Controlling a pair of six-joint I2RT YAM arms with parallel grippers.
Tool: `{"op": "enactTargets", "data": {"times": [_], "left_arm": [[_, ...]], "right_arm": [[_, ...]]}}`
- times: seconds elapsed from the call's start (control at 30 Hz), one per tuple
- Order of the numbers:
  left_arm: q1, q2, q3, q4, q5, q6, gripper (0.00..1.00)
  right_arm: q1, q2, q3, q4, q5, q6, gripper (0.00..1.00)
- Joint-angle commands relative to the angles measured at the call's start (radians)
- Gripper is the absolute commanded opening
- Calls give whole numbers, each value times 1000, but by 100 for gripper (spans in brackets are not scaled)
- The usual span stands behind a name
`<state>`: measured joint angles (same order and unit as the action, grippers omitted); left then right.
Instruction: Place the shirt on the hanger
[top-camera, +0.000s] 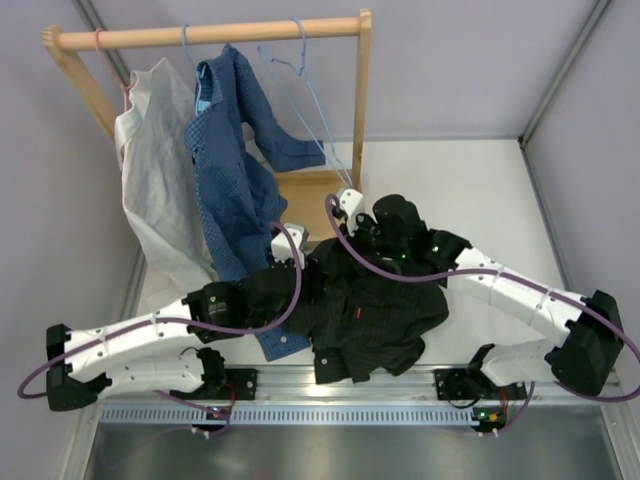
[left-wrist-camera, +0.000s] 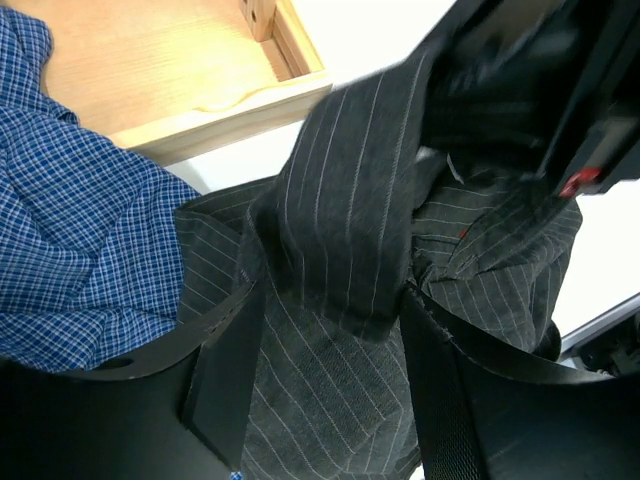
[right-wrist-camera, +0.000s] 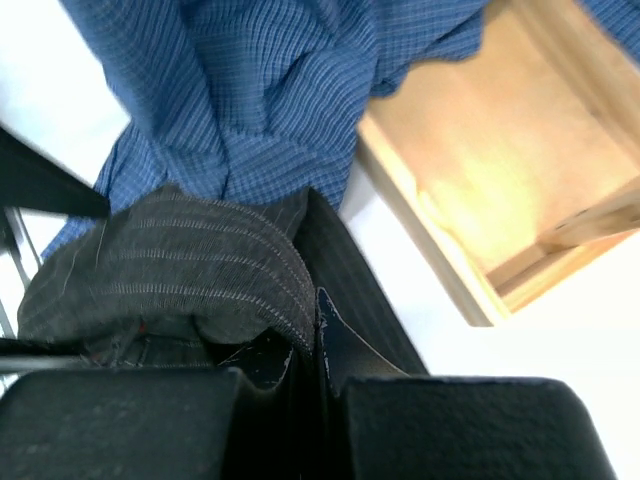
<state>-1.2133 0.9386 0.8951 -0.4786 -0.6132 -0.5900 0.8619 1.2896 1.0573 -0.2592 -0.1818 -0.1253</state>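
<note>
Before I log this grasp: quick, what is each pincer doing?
Left pincer: closing on a fold of the shirt.
Right pincer: closed on the shirt.

left arm: white links, black joints, purple cable | right arm: same, green LEDs | tools: black

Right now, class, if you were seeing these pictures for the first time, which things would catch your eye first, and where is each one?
The black pinstriped shirt lies crumpled at the near middle of the table, with the left gripper closing on it and the right gripper pinching a fold of it. Behind it stands a wooden rack, where a blue patterned shirt and a pale grey shirt hang beside an empty light-blue hanger.
</note>
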Motion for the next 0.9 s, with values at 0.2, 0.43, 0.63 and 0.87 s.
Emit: {"op": "enactTargets", "data": {"times": [0.2,0.43,0.63,0.87], "left_arm": [[-23,38,36,-15,-51,-62,56],[-55,68,96,-22,-164,-44,45],[-55,107,156,-34,-186,4,47],[-55,187,148,-57,-230,-31,45]], "right_arm": [[84,48,184,-95,214,148,0],[106,105,239,-169,318,208,0],[106,132,257,-181,317,239,0],[106,125,280,-183,317,266,0]]}}
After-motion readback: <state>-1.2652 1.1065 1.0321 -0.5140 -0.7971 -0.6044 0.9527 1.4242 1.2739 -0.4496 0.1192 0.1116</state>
